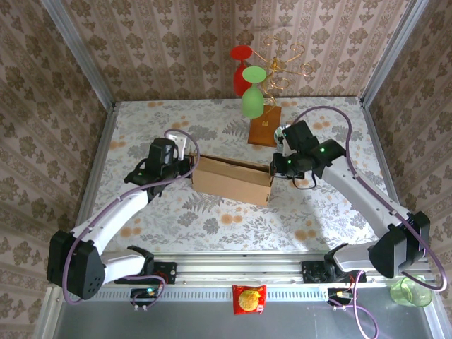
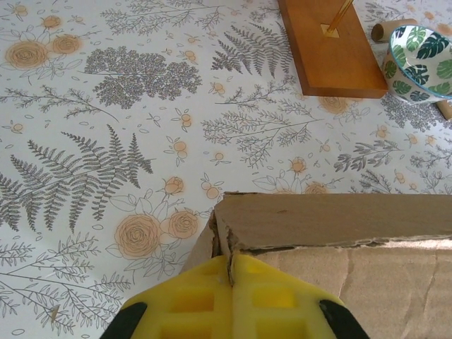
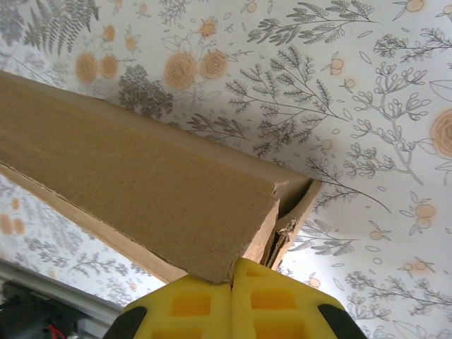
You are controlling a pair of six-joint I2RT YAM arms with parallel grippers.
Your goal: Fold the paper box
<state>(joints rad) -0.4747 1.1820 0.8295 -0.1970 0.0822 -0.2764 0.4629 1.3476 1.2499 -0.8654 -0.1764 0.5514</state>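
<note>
The desk [image 1: 212, 226] is spread with a white cloth printed with grey ferns and pale orange roses, and it stands in a booth of brown damask wallpaper [image 1: 141, 49] framed by slanting grey metal posts [image 1: 78, 49]. At the far edge stands a gold wire glass stand [image 1: 282, 60] on a glossy orange-brown square wooden base [image 1: 263, 131], with a red plastic goblet [image 1: 241, 67] and a green plastic goblet [image 1: 253, 95] hanging on it. Just beside that base, the left wrist view shows a small round bowl with a green leaf pattern [image 2: 417, 60]. On the near rail between the arm bases lies a red and yellow snack packet [image 1: 248, 299], and a clear green cup [image 1: 409, 291] sits at the near right corner. The paper box [image 1: 233, 180], plain tan-brown corrugated cardboard already raised into a shallow rectangular shape, lies in the middle of the desk, near the wooden base but apart from it, its long side running left to right between the two arms. The left pincer [image 1: 189, 168] meets the box's left end; in its wrist view the yellow fingers [image 2: 198, 296] are drawn together, clamped on the upright edge of the end wall. The right pincer [image 1: 275, 169] meets the right end, its yellow fingers [image 3: 275, 304] likewise pressed together on the corner of the cardboard wall. Whether the box rests on the cloth or hangs just above it cannot be told.
</note>
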